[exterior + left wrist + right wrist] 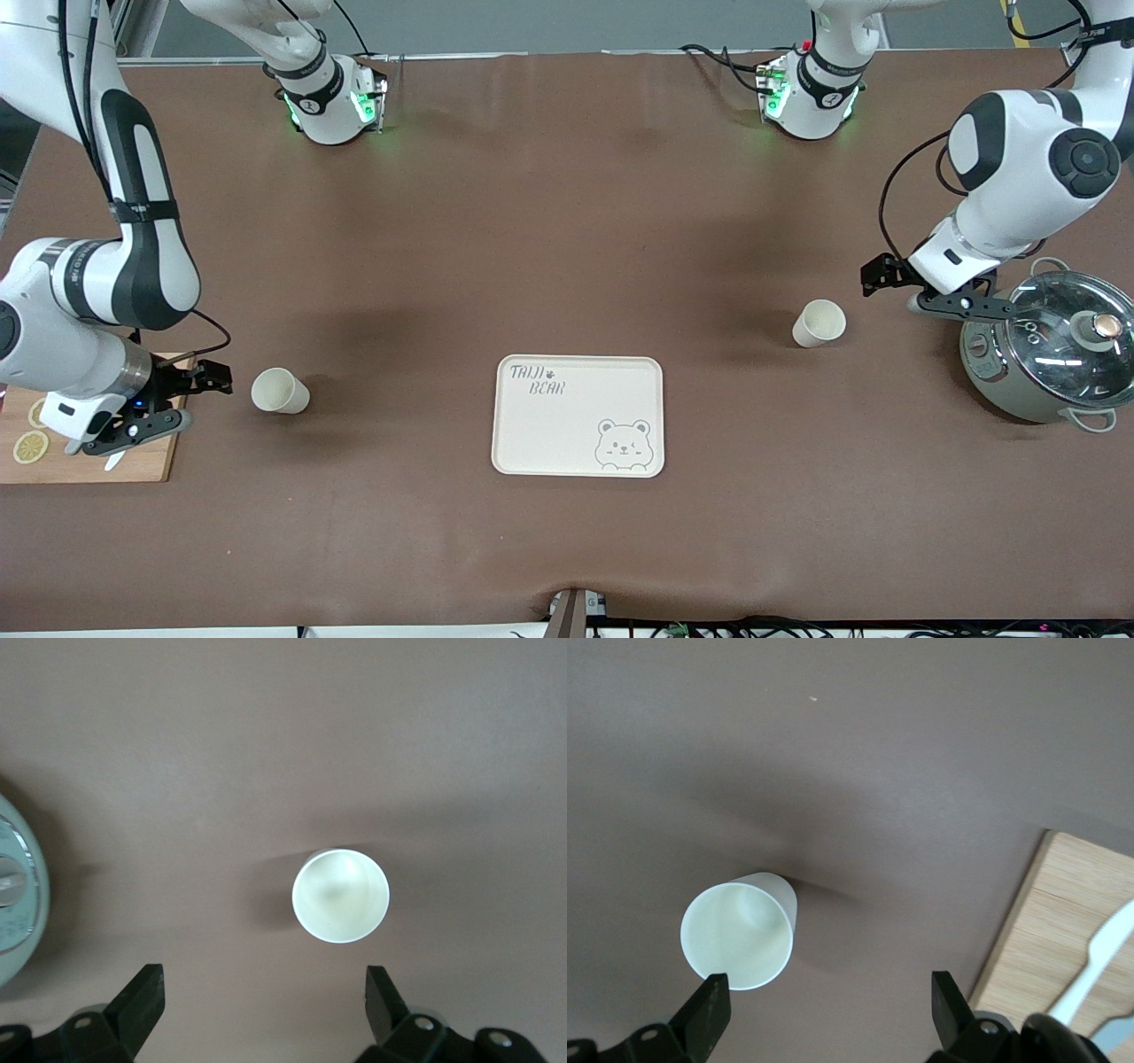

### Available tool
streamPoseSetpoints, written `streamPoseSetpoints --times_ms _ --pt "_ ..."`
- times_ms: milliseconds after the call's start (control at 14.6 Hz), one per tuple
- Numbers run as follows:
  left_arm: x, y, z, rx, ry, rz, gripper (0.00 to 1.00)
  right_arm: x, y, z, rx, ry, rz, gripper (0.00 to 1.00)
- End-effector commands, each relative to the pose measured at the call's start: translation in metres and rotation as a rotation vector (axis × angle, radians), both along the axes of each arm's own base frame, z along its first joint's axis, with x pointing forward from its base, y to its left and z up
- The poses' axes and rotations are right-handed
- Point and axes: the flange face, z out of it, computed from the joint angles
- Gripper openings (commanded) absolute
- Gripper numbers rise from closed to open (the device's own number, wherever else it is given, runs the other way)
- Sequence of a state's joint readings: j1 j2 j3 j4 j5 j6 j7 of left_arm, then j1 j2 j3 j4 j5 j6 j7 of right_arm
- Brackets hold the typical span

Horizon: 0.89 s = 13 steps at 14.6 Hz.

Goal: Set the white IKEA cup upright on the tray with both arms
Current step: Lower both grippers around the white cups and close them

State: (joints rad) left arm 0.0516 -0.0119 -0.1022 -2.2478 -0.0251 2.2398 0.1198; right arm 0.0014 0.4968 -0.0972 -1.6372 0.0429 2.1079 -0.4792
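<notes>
From the front, two white cups stand upright on the brown matte worktop (pixel 567 221). One cup (pixel 280 391) rests near the right gripper (pixel 155 412), which hangs over the edge of a wooden cutting board (pixel 89 465) carrying lemon slices (pixel 31 447) and a white plastic utensil. The other cup (pixel 819 322) stands near the left gripper (pixel 921 288), beside a lidded grey-green pot (pixel 1050 354) with a glass lid. The cream tray (pixel 532 443), smooth, rimmed and round-cornered, sits between the two cups with nothing on it.

In the left wrist view, the left arm's fingers (pixel 142 1001) stand spread wide, holding nothing. The cup (pixel 341 895) shows its round open mouth ahead of the fingertips, nearly in line with the right-hand one but clear of both. Its wall looks thin, glossy and slightly tapered.

In the right wrist view, the fingers (pixel 709 1010) are likewise spread and empty. The cup (pixel 740 935) stands just ahead of one fingertip, off-centre from the gap, with its mouth facing the camera.

Each cup is probably light and stiff, with a slick surface, so it is likely to tip or skid if nudged. A sensible hold would pinch across the round body near its middle, or over the rim wall, with modest force, and then lift it upright.
</notes>
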Motion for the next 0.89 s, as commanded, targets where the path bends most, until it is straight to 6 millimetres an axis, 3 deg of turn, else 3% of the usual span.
streamPoseSetpoints --times_ms 0,206,411,823 --pt "-0.003 -0.004 -0.033 -0.017 -0.008 -0.018 1.0 0.001 -0.004 -0.012 0.034 -0.004 0.027 1.0" --pt "0.003 -0.018 -0.075 -0.028 -0.024 -0.038 1.0 0.003 -0.003 -0.028 0.032 0.004 0.033 1.0" --pt "0.007 -0.023 -0.103 -0.036 -0.048 -0.041 1.0 -0.005 0.0 -0.052 0.027 -0.008 0.064 1.0" --pt "0.006 -0.014 -0.113 -0.031 -0.05 -0.034 1.0 -0.011 0.009 -0.068 0.026 -0.011 0.077 1.0"
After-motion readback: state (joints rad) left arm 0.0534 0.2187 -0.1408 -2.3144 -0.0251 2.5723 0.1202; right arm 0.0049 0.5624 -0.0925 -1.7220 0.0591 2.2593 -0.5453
